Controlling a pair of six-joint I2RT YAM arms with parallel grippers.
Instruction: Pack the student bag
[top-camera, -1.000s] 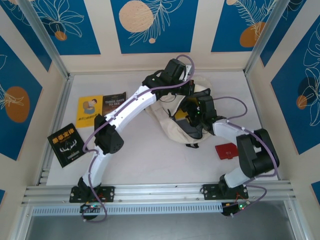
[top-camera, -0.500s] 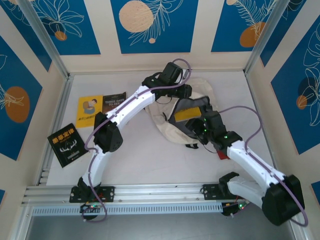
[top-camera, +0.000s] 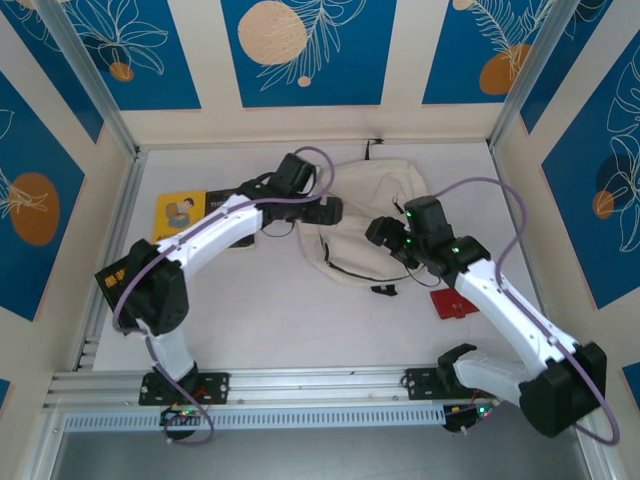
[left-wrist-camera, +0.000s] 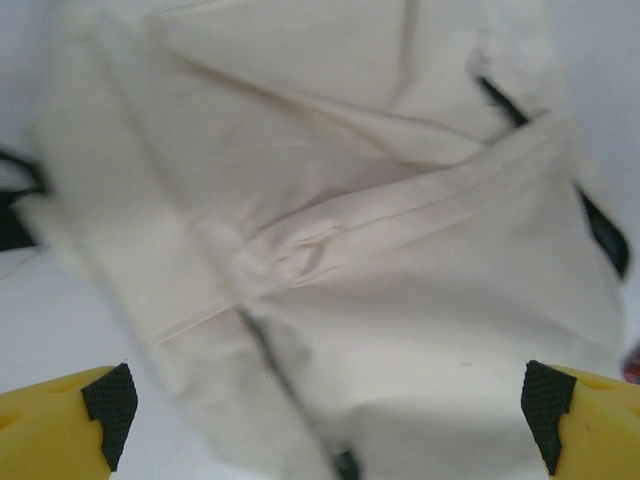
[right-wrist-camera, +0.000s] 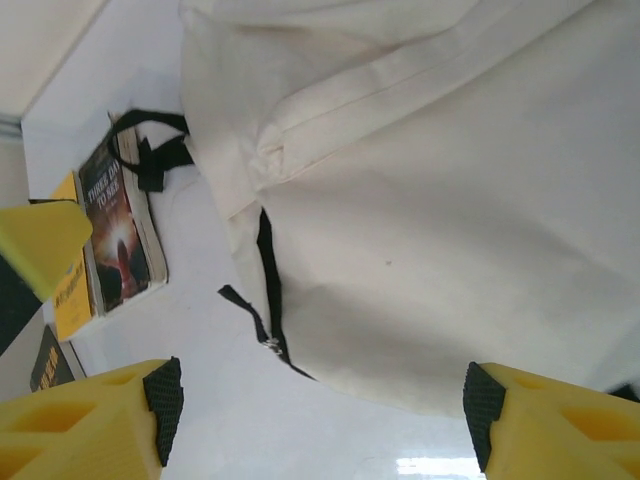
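Left gripper (left-wrist-camera: 325, 415): yellow fingers spread wide, released, nothing between pads; hovers over left edge of soft cream cloth backpack with black straps (top-camera: 365, 210). Right gripper (right-wrist-camera: 318, 400): fingers also parted wide, gripping nothing, above backpack's right part. Backpack lies flat at far centre of table; contents not visible. Left of it: dark paperback (right-wrist-camera: 120, 235) just beside yellow paperback (top-camera: 178, 215); black book (top-camera: 112, 275) nearer, partly under left arm. Small red flat item (top-camera: 452, 302) beside right arm. White tabletop (top-camera: 300, 320); blue leaf-print wall panels (top-camera: 305, 50).
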